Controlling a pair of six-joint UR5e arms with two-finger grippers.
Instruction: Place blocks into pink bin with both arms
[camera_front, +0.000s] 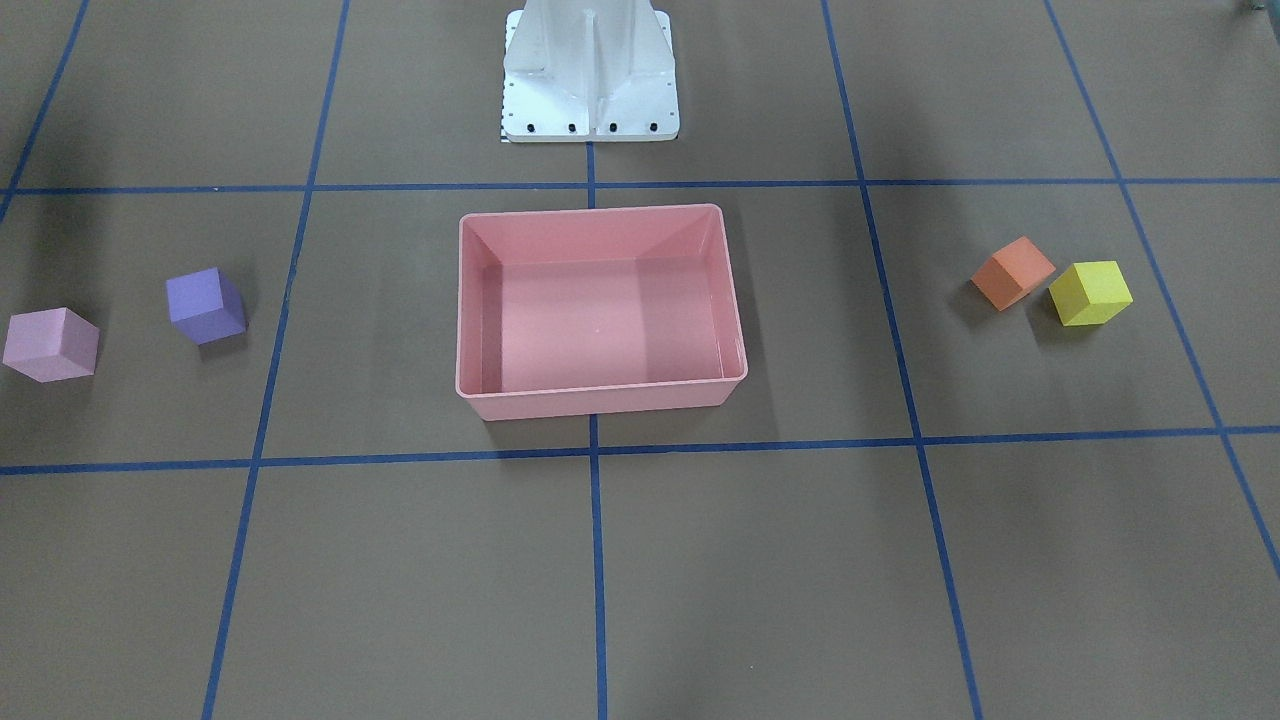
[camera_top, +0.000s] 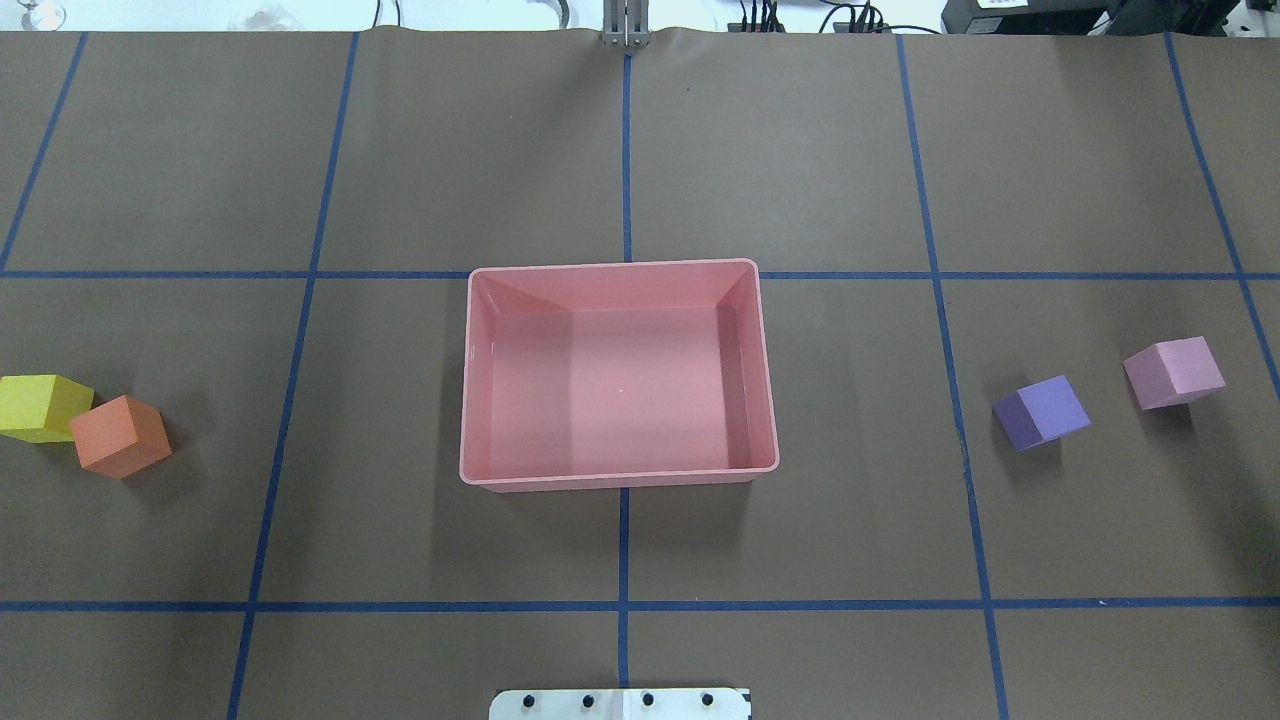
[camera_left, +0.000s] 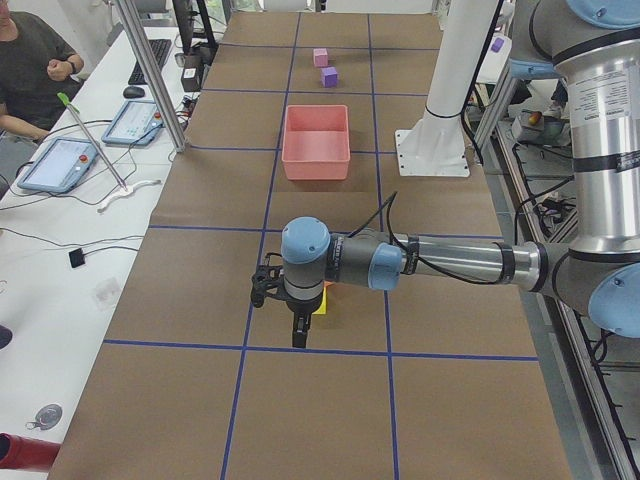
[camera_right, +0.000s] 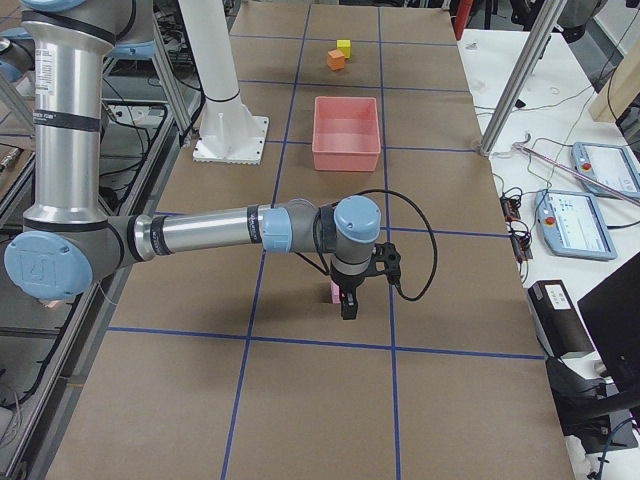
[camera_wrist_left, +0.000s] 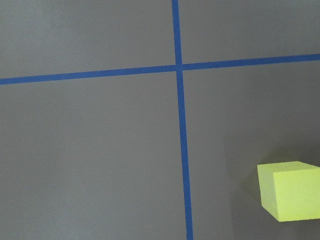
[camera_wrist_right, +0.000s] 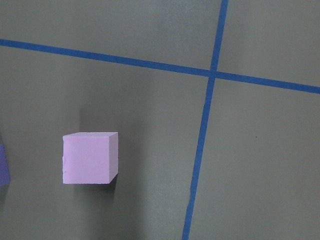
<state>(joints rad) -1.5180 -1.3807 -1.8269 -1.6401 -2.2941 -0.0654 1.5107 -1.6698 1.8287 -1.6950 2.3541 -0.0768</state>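
Front-facing view: Your pink bin (camera_front: 600, 400) sits empty in the middle of the tabletop (camera_front: 600, 600), just ahead of the white pedestal base (camera_front: 590, 90). The orange block (camera_front: 1012, 272) and yellow block (camera_front: 1090, 293) lie just beside each other on the left arm's side. The purple block (camera_front: 205, 305) and light pink block (camera_front: 50, 345) lie near each other but apart on the right arm's side. No arm shows here.
Overhead view: You see the same layout. All four blocks are well apart from the bin, and none is inside it. The orange block overlaps the yellow one from this angle, so you cannot tell whether they touch.
Left side view: The left arm (camera_left: 450, 262) reaches out low. The left gripper (camera_left: 298, 338) points down above the tabletop, with the yellow block peeking out just beside it. You cannot tell from here how far it is open.
Right side view: The right arm (camera_right: 200, 235) holds the right gripper (camera_right: 348, 305) pointing down just beside the light pink block. Its opening cannot be told either.
Left wrist view: The yellow block sits at the lower right edge, off-centre, near a crossing of blue tape lines (camera_wrist_left: 180, 150).
Right wrist view: The light pink block lies low and left of centre, with a sliver of purple at the left edge.
Step in hand: This looks like the approach to the first picks. With all four blocks on the tabletop, neither gripper holds one.
Next move: Centre each gripper over its block, square it to the cube's faces, then descend and grasp. On the left, mind the orange neighbour.
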